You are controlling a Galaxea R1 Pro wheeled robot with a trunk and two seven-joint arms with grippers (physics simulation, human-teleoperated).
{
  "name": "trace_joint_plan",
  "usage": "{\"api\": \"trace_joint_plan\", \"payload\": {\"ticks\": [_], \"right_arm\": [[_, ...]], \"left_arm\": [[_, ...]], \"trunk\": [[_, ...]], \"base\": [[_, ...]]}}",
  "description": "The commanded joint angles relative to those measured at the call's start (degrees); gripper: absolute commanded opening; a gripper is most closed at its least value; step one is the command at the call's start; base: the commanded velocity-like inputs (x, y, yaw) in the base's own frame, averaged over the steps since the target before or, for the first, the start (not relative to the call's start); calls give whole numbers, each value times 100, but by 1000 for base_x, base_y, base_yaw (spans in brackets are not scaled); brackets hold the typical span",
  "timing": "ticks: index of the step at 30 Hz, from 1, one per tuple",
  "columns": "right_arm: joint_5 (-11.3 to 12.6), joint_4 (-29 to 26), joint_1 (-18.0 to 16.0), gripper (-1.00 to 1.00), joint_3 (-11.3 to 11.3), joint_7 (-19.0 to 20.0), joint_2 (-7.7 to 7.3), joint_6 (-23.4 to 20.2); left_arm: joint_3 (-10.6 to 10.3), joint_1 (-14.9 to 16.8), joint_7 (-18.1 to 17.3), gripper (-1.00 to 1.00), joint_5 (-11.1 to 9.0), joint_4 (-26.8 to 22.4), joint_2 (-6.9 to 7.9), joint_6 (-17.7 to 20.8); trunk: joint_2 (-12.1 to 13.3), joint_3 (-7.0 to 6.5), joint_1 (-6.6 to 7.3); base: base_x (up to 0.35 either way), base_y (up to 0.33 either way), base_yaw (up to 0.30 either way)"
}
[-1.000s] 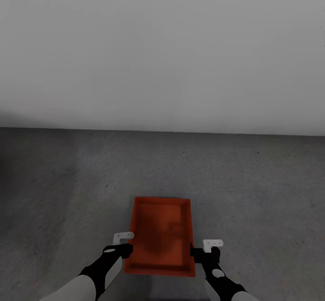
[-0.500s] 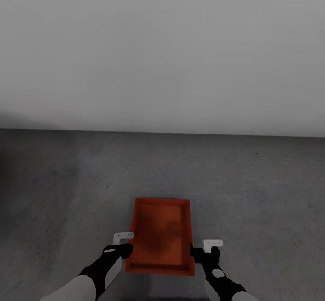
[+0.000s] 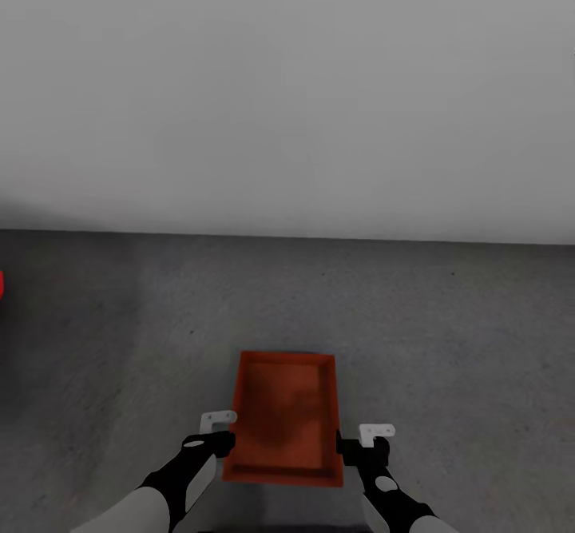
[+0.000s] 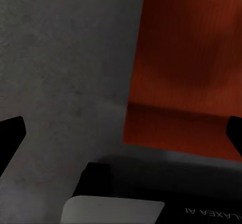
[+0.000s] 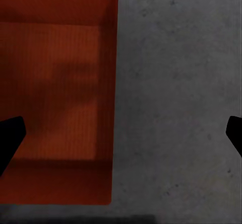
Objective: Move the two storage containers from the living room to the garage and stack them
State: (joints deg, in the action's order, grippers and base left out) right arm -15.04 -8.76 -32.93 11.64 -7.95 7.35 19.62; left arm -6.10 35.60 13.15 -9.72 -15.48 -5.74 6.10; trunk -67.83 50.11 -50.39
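Between both open claws, perhaps untouched, sits one storage container (image 3: 284,419).

Plain white wall (image 3: 287,93) across the upper half of the head view, unbroken and evenly lit. Below it, rough, matte dark grey concrete floor (image 3: 447,317), mottled with small darker specks, meeting the wall in a straight horizontal line. Sliver of bright red object (image 3: 1,284) at the far left edge, too cut off to identify.

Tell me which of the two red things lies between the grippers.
The red-orange storage container, open-topped, between left gripper and right gripper. The other red is a sliver at the head view's left edge.
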Motion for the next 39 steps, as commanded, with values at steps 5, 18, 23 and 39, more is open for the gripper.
{"api": "trace_joint_plan", "payload": {"ticks": [5, 18, 23, 39], "right_arm": [[-60, 6, -3, 100, 40, -22, 3, 16], [-60, 6, -3, 100, 40, -22, 3, 16], [-60, 6, -3, 100, 40, -22, 3, 16], [-60, 6, -3, 100, 40, -24, 3, 17]], "left_arm": [[-49, 0, 38, 100, -56, -13, 3, 31], [-49, -2, 38, 100, -56, -14, 3, 31], [-49, -1, 38, 100, -56, -13, 3, 31], [-49, 0, 38, 100, -56, -16, 3, 31]], "trunk": [[200, -87, 110], [721, -321, 396], [922, -410, 506], [1483, -662, 813]], "base": [[0, 0, 0], [0, 0, 0], [0, 0, 0], [0, 0, 0]]}}
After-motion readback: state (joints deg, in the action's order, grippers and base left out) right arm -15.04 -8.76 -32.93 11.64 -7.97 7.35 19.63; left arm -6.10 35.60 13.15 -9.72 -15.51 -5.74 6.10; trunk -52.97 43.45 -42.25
